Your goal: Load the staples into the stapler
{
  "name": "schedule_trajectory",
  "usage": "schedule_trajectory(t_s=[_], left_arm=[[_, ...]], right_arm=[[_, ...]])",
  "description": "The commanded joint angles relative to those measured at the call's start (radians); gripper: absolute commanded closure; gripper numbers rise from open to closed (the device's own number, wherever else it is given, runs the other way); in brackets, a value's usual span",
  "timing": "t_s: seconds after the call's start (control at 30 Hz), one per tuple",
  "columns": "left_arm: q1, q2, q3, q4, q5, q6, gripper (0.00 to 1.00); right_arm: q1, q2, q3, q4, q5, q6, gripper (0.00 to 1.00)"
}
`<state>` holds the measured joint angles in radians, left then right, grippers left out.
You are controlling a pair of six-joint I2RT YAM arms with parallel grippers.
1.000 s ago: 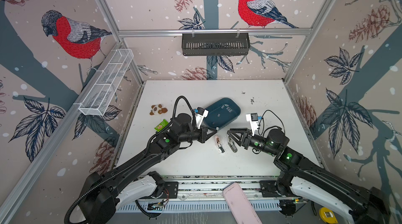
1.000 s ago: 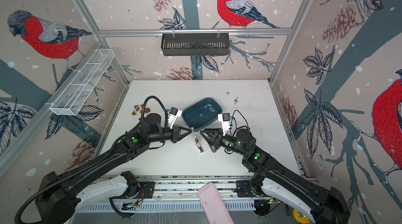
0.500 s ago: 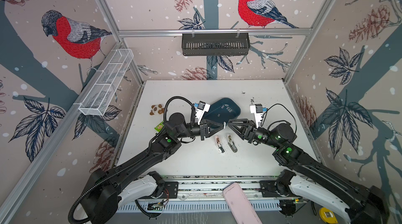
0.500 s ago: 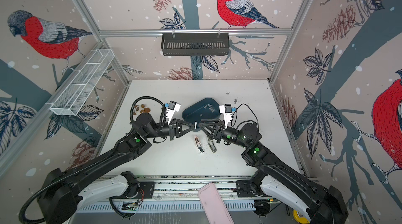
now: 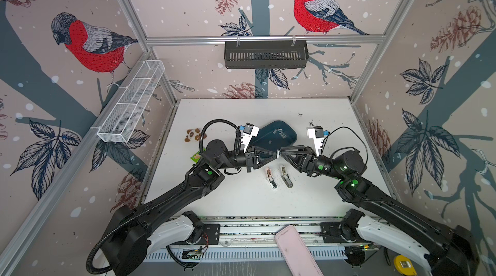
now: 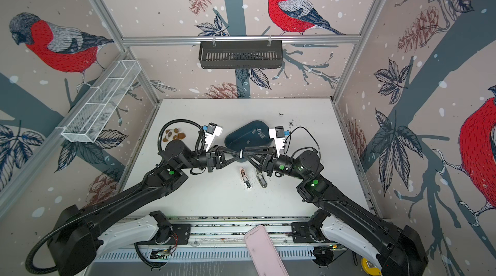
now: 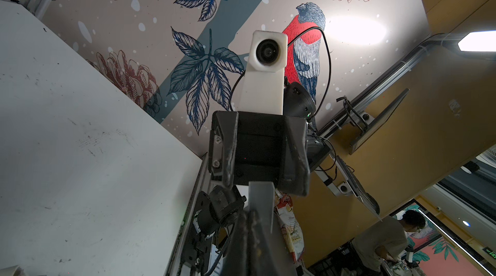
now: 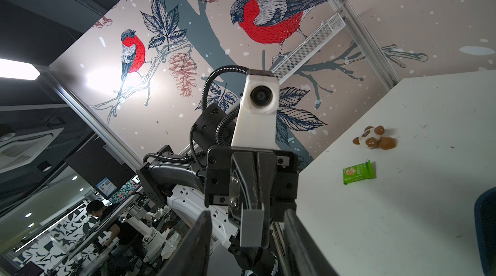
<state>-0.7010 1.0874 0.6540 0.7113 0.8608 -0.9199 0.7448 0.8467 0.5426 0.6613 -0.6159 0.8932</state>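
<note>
- Left gripper (image 5: 275,153): fingers (image 7: 249,237) pressed together, pinching one end of a staple strip (image 8: 252,227). The strip is in the air over mid-table, not on the surface.
- Right gripper (image 5: 282,153) faces it tip to tip from 3 o'clock. Its fingers (image 8: 200,237) are spread, one on each side of the strip. There's a gap on both sides in the right wrist view, so no contact that I can see.
- Key relation: the strip sits between the right fingers. In both top views it reads as a short bar running 12–6, crosswise to the line of the two grippers.
- My read is a hand-off from left to right, with the right closing across the strip's narrow width.
- Pink stapler (image 5: 270,178) and grey stapler (image 5: 286,177) lie side by side on the table at 6 o'clock of the strip, long axes roughly 12–6.
- The grey one is nearer the right arm. I can't tell whether either is open for loading.
- Blue tray (image 5: 291,139) sits at 12 o'clock, with spare strips (image 5: 280,134) inside.
</note>
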Motion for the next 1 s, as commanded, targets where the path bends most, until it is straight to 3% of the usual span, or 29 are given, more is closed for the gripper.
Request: schedule_trajectory(t_s=[0.0, 0.57, 0.97], left_arm=[[0.001, 0.004, 0.008, 0.071, 0.014, -0.016, 1.0], [0.001, 0.014, 0.005, 0.082, 0.024, -0.019, 1.0], [0.0, 0.015, -0.001, 0.076, 0.03, -0.011, 1.0]], right_arm=[[-0.001, 0.001, 0.01, 0.047, -0.021, 0.009, 0.56], [0.002, 0.03, 0.023, 0.05, -0.028, 0.005, 0.58], [0.007, 0.055, 0.026, 0.064, -0.03, 0.009, 0.65]])
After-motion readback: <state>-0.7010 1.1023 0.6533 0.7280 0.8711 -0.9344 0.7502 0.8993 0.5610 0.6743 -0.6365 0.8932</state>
